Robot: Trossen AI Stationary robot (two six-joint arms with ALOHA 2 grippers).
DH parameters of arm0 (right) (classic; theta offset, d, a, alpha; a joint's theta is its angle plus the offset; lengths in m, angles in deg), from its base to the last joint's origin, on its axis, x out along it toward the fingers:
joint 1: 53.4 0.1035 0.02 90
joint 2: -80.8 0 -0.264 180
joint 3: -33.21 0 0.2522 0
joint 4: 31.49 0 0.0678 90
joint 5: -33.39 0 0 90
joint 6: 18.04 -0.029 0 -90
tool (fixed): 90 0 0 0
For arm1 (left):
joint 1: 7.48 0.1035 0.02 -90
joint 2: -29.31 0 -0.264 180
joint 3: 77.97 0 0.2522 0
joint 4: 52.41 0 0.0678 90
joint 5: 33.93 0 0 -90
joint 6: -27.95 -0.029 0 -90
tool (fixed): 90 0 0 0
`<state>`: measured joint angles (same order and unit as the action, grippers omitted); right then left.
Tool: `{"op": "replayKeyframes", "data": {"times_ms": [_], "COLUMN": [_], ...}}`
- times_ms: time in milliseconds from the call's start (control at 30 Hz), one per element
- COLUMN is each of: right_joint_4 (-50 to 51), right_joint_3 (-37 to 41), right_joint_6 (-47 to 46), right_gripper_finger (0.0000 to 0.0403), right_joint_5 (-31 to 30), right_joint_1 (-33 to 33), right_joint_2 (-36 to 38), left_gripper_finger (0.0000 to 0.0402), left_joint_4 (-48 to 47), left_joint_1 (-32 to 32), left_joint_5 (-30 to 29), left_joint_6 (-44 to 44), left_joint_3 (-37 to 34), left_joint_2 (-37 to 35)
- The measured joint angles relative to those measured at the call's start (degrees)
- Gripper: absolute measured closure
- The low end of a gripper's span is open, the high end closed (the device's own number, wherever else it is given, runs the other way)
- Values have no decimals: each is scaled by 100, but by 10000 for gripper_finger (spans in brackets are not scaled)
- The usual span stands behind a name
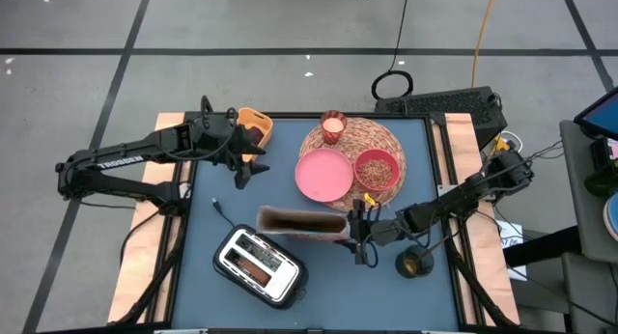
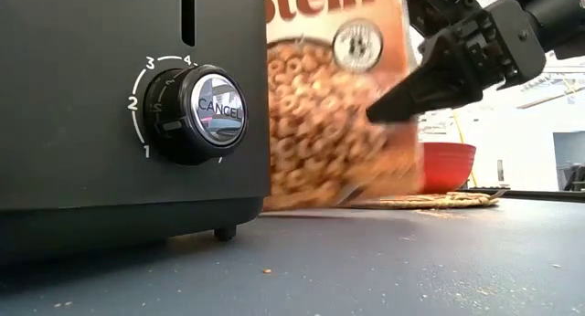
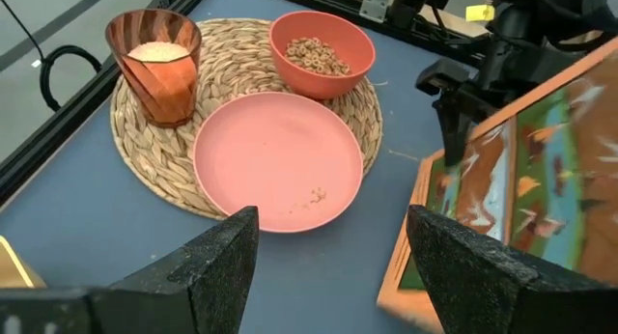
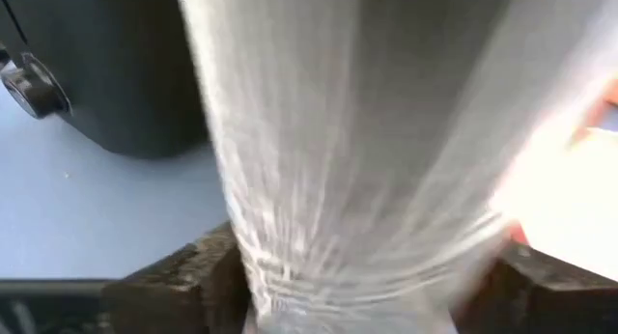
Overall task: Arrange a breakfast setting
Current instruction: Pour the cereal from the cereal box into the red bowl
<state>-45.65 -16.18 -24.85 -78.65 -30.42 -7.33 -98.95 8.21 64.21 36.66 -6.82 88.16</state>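
Centrally, toward the table's (image 1: 208, 194) far side, a round mat (image 1: 386, 141) of coiled woven straw carries three vessels: a smooth, shallow pink plate (image 1: 323, 175) bearing a few crumbs, a smaller red bowl (image 1: 377, 167) holding ring-shaped cereal, and a faceted amber-tinted glass (image 1: 333, 127) filled with something pale. Plate, bowl and glass sit close together, the plate overhanging the mat's near edge. Just nearer, a flat-sided cardboard cereal box (image 1: 304, 221) stands between the mat and a dark, chrome-topped toaster (image 1: 259, 264) with a numbered dial; box and toaster are just beside each other, leaving little room. The right gripper (image 1: 361, 225) sits at the box's right end, fingers spread to either side of the blurred carton; whether they actually press on it cannot be told. The left gripper (image 1: 249, 165) hovers over bare blue surface left of the mat, fingers (image 3: 217, 266) parted and empty, beside an orange object (image 1: 256, 125) at the far edge. Open table remains at the left and near right.
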Motion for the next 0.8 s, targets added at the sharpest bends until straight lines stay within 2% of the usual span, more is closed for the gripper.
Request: {"op": "replayKeyframes", "data": {"times_ms": [200,367,533,800], "right_joint_4": [-1,-11,-12,126], "right_joint_3": [1,1,1,-1], "right_joint_6": [0,-2,76,345], "right_gripper_finger": [67,29,11,7], "right_joint_5": [0,-2,-4,-19], "right_joint_1": [-2,-2,-2,-2], "right_joint_2": [1,1,13,307], "left_gripper_finger": [135,135,135,135], "left_joint_4": [0,0,0,-1], "left_joint_1": [0,0,0,0], "left_joint_5": [0,0,1,2], "left_joint_6": [2,2,2,4], "left_joint_3": [0,2,2,2], "left_joint_2": [0,0,0,0]}}
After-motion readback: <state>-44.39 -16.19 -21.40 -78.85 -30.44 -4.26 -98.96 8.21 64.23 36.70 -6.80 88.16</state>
